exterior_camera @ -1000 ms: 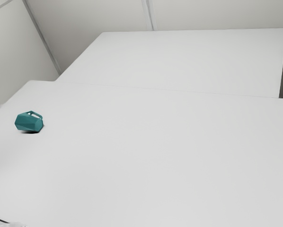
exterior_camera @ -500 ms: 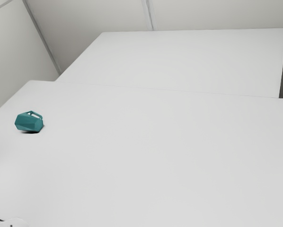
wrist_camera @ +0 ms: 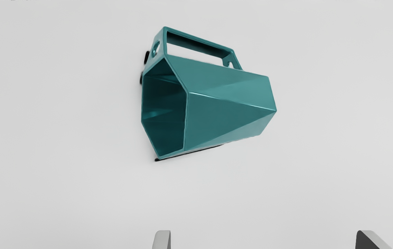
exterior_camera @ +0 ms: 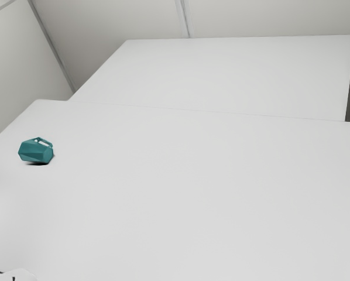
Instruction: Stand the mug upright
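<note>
My one pincer (wrist_camera: 264, 238) is released, its two fingers (wrist_camera: 162, 241) standing wide apart, with nothing held between them. One teal mug (wrist_camera: 227, 100) lies on its side on the one white table (wrist_camera: 78, 193), ahead of my fingertips and not touching them. I count on it one open mouth (wrist_camera: 164, 117) and one handle (wrist_camera: 199, 44), which is on the side farther from my pincer.
</note>
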You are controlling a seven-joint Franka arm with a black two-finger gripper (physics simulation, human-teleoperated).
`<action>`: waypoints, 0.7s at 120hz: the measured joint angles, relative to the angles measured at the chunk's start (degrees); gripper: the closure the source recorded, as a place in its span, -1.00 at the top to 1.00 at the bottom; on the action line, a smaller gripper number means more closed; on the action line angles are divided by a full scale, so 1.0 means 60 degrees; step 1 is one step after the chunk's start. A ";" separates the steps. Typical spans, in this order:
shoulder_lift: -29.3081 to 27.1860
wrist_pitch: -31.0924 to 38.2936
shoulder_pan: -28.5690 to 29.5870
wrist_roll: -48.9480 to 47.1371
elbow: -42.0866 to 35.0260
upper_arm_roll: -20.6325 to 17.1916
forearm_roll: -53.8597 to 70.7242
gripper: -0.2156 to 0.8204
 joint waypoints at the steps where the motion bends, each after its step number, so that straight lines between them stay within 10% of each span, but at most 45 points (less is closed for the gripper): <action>1: 0.0039 -0.0020 0.0005 -0.0017 0.0049 0.0002 -0.0028 0.54; 84: 0.2541 -0.0370 -0.0015 -0.0817 0.2311 -0.0086 -0.1827 0.54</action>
